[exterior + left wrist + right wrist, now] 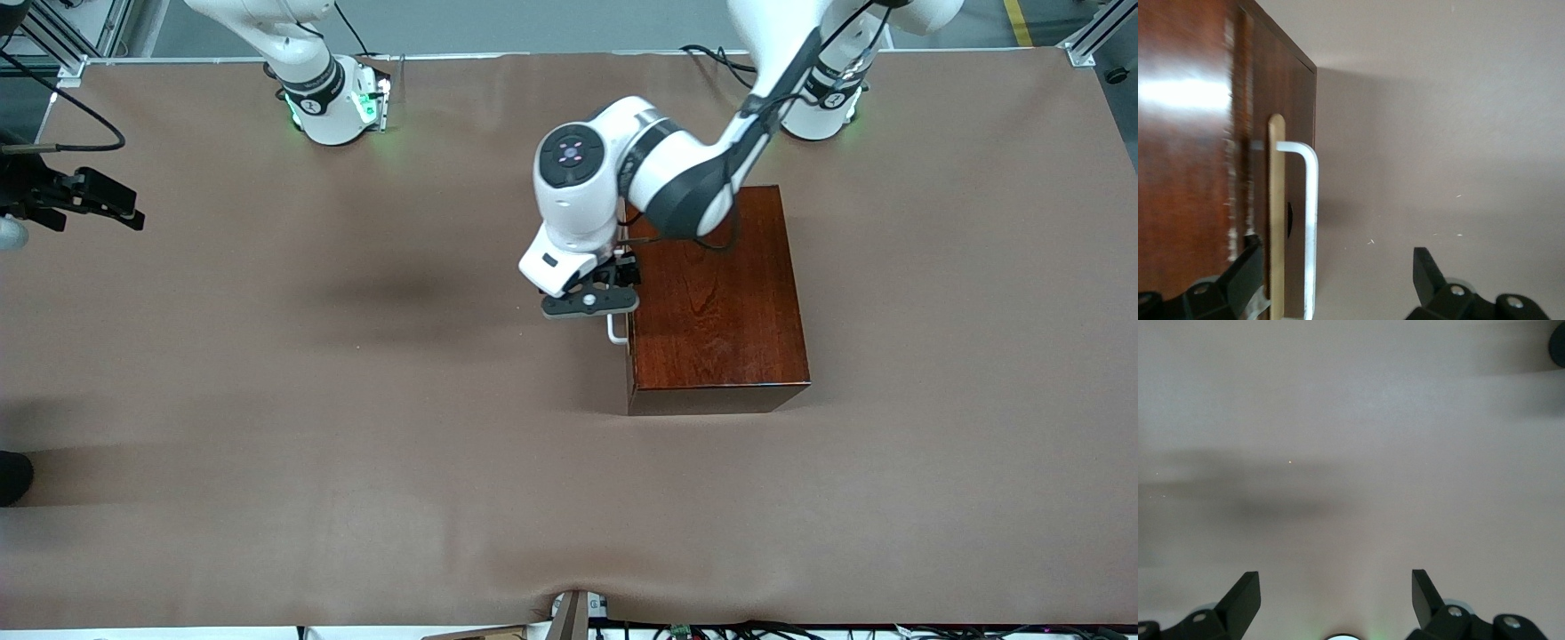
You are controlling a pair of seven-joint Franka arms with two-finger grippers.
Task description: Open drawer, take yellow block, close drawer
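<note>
The dark reddish-brown wooden box (720, 302) stands mid-table toward the left arm's end. Its drawer (1295, 100) looks pushed in, with the white U-shaped handle (616, 333) (1313, 213) sticking out of the front. My left gripper (620, 298) (1338, 259) is at the drawer's front, open. The handle bar runs between its fingers, close to one finger (1245, 267) and well apart from the other. The yellow block is hidden. My right gripper (116, 206) (1336, 587) hangs open over bare table at the right arm's end, waiting.
A brown cloth (356, 400) covers the table and lies smooth. Cables and a small stand (573, 615) sit at the near edge. A dark object (13, 476) pokes in at the right arm's end.
</note>
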